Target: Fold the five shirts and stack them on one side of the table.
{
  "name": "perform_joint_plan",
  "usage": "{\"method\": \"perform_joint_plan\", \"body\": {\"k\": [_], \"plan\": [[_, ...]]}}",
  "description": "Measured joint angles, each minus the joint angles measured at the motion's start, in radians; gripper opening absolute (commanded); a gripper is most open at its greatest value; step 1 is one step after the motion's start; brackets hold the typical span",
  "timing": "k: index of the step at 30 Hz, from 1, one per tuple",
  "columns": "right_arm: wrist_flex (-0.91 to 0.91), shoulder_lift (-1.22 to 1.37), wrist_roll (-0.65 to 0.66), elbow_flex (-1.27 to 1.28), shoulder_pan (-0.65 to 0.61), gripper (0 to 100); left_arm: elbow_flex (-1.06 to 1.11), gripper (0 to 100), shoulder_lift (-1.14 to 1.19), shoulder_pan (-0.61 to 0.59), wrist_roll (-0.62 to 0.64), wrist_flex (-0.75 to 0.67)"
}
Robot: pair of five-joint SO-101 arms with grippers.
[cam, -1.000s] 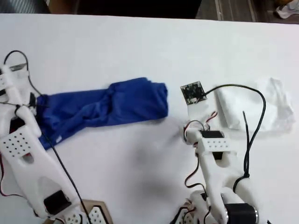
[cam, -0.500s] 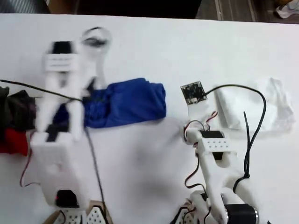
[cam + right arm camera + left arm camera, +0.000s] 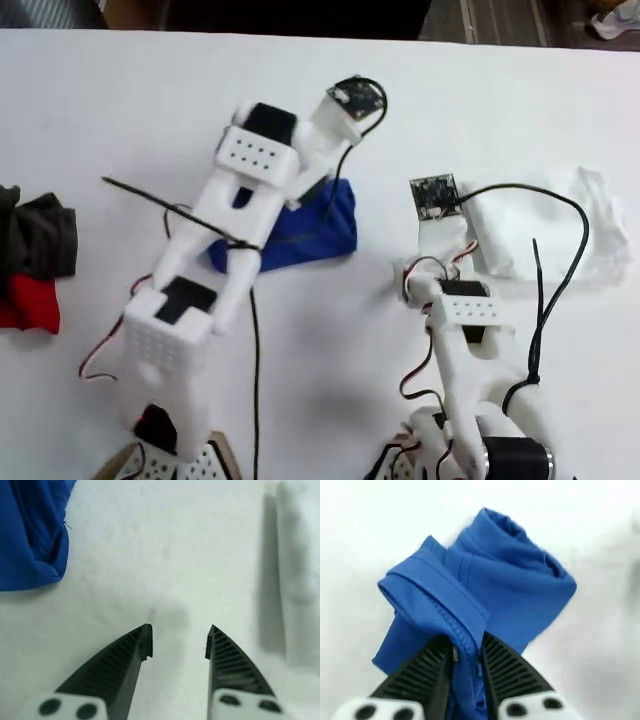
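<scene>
My left gripper [image 3: 466, 655] is shut on a hemmed edge of the blue shirt [image 3: 510, 590], which lies bunched and doubled over beneath it. In the high view the left arm [image 3: 250, 190] stretches diagonally over the blue shirt [image 3: 325, 225] near the table's middle. A little to the shirt's right, my right gripper [image 3: 180, 632] stands open over bare table, holding nothing. A folded white shirt [image 3: 530, 235] lies at the right side, just beyond the right arm [image 3: 465, 315]. A dark shirt [image 3: 40, 235] and a red shirt [image 3: 25, 305] sit crumpled at the left edge.
The white table [image 3: 330, 330] has free room along the far side and in front of the blue shirt. Black cables [image 3: 540, 290] loop over the right arm and the white shirt. In the right wrist view the blue shirt [image 3: 35, 540] and white shirt [image 3: 300, 580] flank the open fingers.
The left arm swung from the table's left edge to the middle, carrying the blue shirt's left end over onto its right part. The dark and red shirts came into sight. The right arm shifted slightly.
</scene>
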Motion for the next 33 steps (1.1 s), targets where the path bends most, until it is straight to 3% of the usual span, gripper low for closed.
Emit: {"method": "perform_joint_plan", "body": {"k": [7, 13, 19, 22, 26, 29, 33], "plan": [[0.000, 0.000, 0.000, 0.000, 0.000, 18.3, -0.203, 3, 0.176, 0.044, 0.063, 0.002], [0.000, 0.000, 0.000, 0.000, 0.000, 18.3, -0.342, 26, 0.284, 0.095, 0.063, 0.095], [0.000, 0.000, 0.000, 0.000, 0.006, 18.3, -0.562, 23, 0.296, 0.075, 0.063, 0.236], [0.000, 0.000, 0.000, 0.000, 0.008, 18.2, -0.740, 21, 0.293, -0.009, 0.052, 0.253], [0.000, 0.000, 0.000, 0.000, 0.008, 15.9, -0.815, 1, 0.242, -0.206, 0.052, 0.256], [0.000, 0.000, 0.000, 0.000, 0.008, 1.3, -0.810, 2, 0.196, -0.377, 0.052, 0.256], [0.000, 0.000, 0.000, 0.000, 0.008, 2.4, -0.753, 3, 0.173, -0.618, 0.052, 0.256]]}}
